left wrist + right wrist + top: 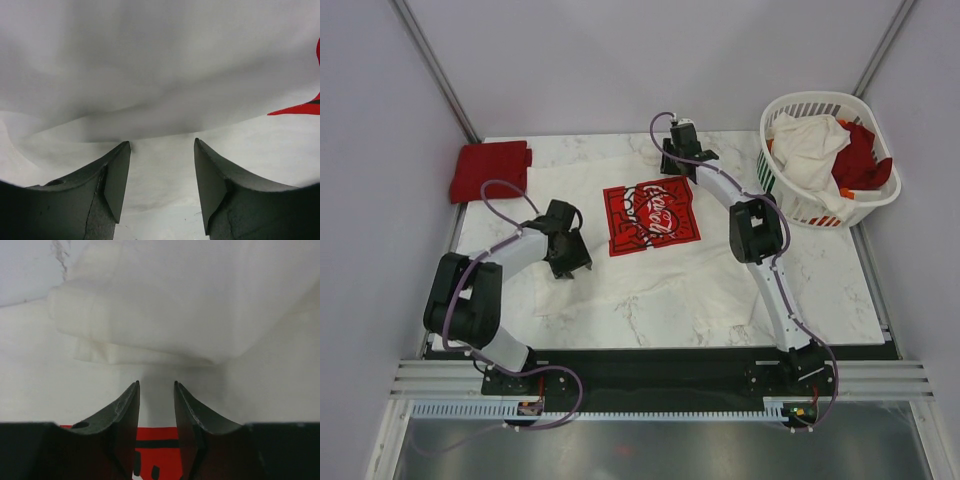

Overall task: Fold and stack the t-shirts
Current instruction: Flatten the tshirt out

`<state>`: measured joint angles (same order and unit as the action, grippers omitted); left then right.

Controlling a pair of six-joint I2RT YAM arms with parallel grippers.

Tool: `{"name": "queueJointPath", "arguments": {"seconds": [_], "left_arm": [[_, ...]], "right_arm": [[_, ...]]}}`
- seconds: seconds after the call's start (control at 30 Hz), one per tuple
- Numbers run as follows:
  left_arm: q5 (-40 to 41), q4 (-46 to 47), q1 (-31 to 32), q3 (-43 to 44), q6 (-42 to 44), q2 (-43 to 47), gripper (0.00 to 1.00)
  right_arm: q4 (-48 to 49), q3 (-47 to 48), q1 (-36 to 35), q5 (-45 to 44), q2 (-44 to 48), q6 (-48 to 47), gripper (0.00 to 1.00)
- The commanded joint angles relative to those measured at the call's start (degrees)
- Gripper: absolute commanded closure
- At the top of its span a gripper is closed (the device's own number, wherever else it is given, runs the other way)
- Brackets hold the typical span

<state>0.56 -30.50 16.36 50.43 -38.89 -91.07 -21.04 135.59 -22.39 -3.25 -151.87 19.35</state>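
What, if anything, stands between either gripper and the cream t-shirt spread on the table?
Nothing visible. The left gripper sits right at the left edge of the cream t-shirt, the right gripper at its far edge, with only that shirt's cloth ahead of each. The folded red t-shirt and the basket lie off to the sides.

Marble-top table [840, 275] — cream t-shirt [650, 285] w/ red graphic is spread flat at ctr; folded red t-shirt [490, 170] is placed at far-left corner, laundry basket [798, 205] at far-right.

Script [655, 212] on the cream t-shirt [650, 285] is too small to read.
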Motion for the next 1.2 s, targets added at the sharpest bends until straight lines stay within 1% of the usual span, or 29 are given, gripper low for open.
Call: {"name": "queueJointPath", "arguments": {"seconds": [0.0, 0.13, 0.23, 0.3, 0.37, 0.53, 0.6, 0.7, 0.77, 0.83, 0.97, 1.03, 1.07, 1.1, 1.17], "left_arm": [[-0.55, 2.73, 0.43, -5.43, -3.82, -1.66, 0.39], [-1.7, 2.55, 0.6, -8.33, -3.47, 1.5, 0.39], [-1.7, 2.46, 0.6, -9.91, -3.38, 3.35, 0.39], [-1.87, 2.03, 0.6, -10.44, -3.47, 3.96, 0.4], [-2.58, 1.94, 0.69, -11.41, -3.73, 4.32, 0.4], [-4.16, 1.41, 1.04, -13.34, -4.7, 6.69, 0.4], [-4.69, 1.15, 1.31, -13.69, -4.7, 7.13, 0.4], [-4.95, 0.8, 1.57, -14.14, -4.44, 8.01, 0.41], [-4.86, 0.36, 1.74, -14.22, -4.35, 9.24, 0.41], [-4.6, -0.17, 1.75, -14.22, -4.35, 10.2, 0.41], [-4.69, -0.87, 2.01, -14.22, -4.52, 13.62, 0.41], [-4.34, -1.23, 2.62, -13.87, -4.52, 15.04, 0.41], [-4.08, -1.49, 2.89, -13.7, -4.52, 16.35, 0.41], [-3.64, -1.58, 3.15, -13.35, -4.26, 16.79, 0.41], [-3.2, -2.19, 3.59, -13.08, -4.26, 17.59, 0.41]], "right_arm": [[6.69, 3.02, 0.07, -0.79, -1.05, 2.17, 0.58], [11.36, 2.84, 0.86, -1.41, -2.37, 3.23, 0.56], [14.7, 3.1, 1.47, -2.11, -3.07, 4.02, 0.52], [16.54, 4.85, 2.09, -3.43, -4.04, 4.64, 0.48], [17.6, 6.52, 2.44, -3.96, -6.32, 5.86, 0.46], [26.38, 8.55, 4.2, -4.31, -11.16, 11.74, 0.4], [31.29, 8.99, 4.9, -4.31, -12.39, 14.83, 0.36], [37.8, 10.3, 5.51, -9.31, -13.8, 14.92, 0.32], [39.66, 11.36, 6.04, -12.21, -14.07, 14.66, 0.31], [42.56, 11.71, 6.83, -13.01, -12.84, 14.05, 0.3], [43.8, 10.58, 7.8, -12.49, -8.28, 12.38, 0.28], [44.59, 6.72, 7.37, -10.74, -2.66, 9.06, 0.26], [44.94, 2.79, 7.19, -10.12, -0.46, 7.99, 0.24], [44.86, 0.49, 6.67, -8.29, 4.34, 7.2, 0.23], [42.85, -4.69, 6.05, -7.48, 9.73, 5.0, 0.21]]}}
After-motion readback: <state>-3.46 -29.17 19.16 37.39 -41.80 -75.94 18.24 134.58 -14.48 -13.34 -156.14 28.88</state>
